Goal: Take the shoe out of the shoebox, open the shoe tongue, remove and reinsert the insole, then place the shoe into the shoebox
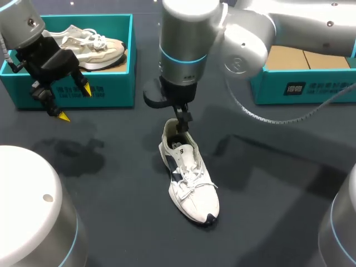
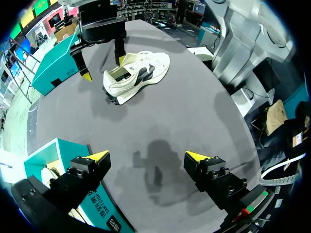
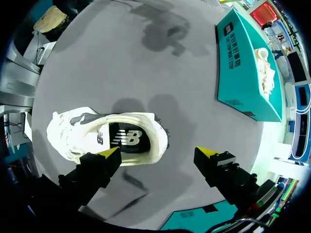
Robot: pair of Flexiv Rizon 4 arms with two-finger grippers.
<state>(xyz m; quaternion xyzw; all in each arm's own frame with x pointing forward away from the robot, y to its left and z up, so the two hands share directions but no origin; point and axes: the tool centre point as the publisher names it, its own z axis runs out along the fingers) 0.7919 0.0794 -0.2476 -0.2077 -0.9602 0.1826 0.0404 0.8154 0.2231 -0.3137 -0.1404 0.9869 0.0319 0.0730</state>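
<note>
Shoe (image 1: 189, 175), white with navy panels and tied laces, is set upright on the tabletop (image 1: 128, 222). A second pale shoe (image 1: 92, 47) is contained in the teal shoebox (image 1: 105, 92). Fingers of the left gripper (image 2: 146, 156) and right gripper (image 3: 158, 152) are spread, nothing gripped.

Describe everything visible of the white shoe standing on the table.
The shoe is a white sneaker with dark side panels, a dark toe tip and tied white laces. It stands upright on its sole on the grey table. A dark insole lies inside. The open right hand hangs over the heel opening; whether it touches the shoe cannot be told.
</note>
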